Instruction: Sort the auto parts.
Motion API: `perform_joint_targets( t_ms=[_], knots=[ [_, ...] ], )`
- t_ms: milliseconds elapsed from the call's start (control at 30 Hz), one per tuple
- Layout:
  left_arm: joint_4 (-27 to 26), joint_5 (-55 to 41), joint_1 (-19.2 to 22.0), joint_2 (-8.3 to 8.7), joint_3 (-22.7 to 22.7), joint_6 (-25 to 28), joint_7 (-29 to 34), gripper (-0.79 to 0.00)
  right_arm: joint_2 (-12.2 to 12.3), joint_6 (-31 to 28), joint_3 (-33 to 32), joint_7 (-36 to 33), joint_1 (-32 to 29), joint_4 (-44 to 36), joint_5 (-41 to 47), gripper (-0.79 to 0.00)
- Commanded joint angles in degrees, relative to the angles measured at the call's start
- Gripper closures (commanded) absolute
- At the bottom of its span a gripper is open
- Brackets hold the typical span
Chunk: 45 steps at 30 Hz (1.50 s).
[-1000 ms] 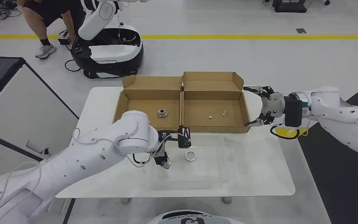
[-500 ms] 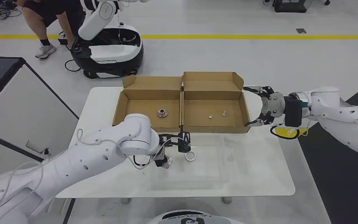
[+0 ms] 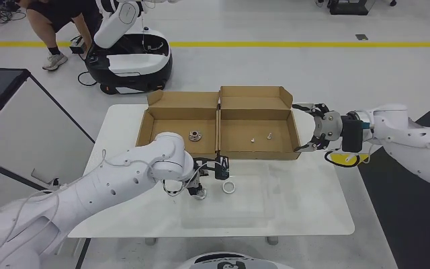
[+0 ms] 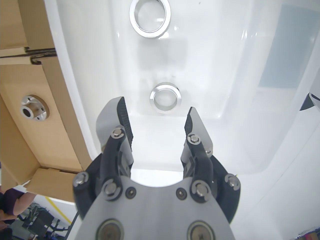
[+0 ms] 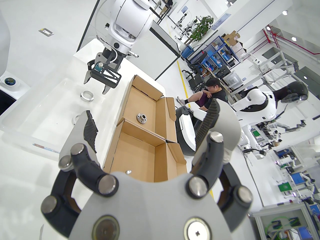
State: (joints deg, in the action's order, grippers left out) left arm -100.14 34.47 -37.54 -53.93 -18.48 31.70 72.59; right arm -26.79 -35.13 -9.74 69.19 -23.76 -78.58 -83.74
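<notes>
Two metal rings lie in a shallow white tray (image 3: 269, 202). The smaller-looking ring (image 4: 165, 97) (image 3: 229, 187) (image 5: 87, 95) lies just beyond the tips of my left gripper (image 4: 156, 111) (image 3: 211, 178) (image 5: 96, 83), which hangs open over the tray, holding nothing. The other ring (image 4: 150, 13) lies farther along the tray. Behind the tray stand two open cardboard boxes. The left box (image 3: 161, 128) holds a metal flange (image 3: 195, 136) (image 4: 31, 107) (image 5: 141, 118). The right box (image 3: 282, 138) holds two small parts (image 3: 252, 140). My right gripper (image 3: 309, 126) (image 5: 151, 111) is open and empty beside the right box's outer wall.
The white table (image 3: 316, 202) has bare room to the right of the tray and along its left side. Another robot (image 3: 127, 54) stands on the floor behind the table.
My left arm has come down a little and partly closed its gripper, bringing it closer to the ring. The right arm has not moved.
</notes>
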Motion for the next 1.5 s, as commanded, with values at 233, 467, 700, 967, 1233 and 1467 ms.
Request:
perform_joint_targets(
  t_ms=[233, 467, 700, 967, 1233, 1467],
  knots=[
    [4.7, 0.6, 1.0, -1.91, 2.6, 1.7, -1.8, -0.437, 0.0, 0.0, 0.0, 0.0, 0.0, 0.0, 0.0, -0.785],
    [7.4, 1.1, 1.5, -3.12, 4.2, 2.3, -2.3, -0.397, 0.0, 0.0, 0.0, 0.0, 0.0, 0.0, 0.0, -0.785],
    [8.6, 1.7, 1.8, -3.66, 4.9, 2.6, -2.6, -0.366, 0.0, 0.0, 0.0, 0.0, 0.0, 0.0, 0.0, -0.785],
    [9.1, 2.6, 1.1, -3.97, 5.3, 2.7, -2.7, -0.348, 0.0, 0.0, 0.0, 0.0, 0.0, 0.0, 0.0, -0.785],
    [8.9, 3.5, 0.5, -4.0, 5.4, 2.6, -2.6, -0.326, 0.0, 0.0, 0.0, 0.0, 0.0, 0.0, 0.0, -0.785],
    [9.1, 5.1, -0.3, -4.01, 5.1, 2.6, -3.1, -0.302, 0.0, 0.0, 0.0, 0.0, 0.0, 0.0, 0.0, -0.785]
  ],
)
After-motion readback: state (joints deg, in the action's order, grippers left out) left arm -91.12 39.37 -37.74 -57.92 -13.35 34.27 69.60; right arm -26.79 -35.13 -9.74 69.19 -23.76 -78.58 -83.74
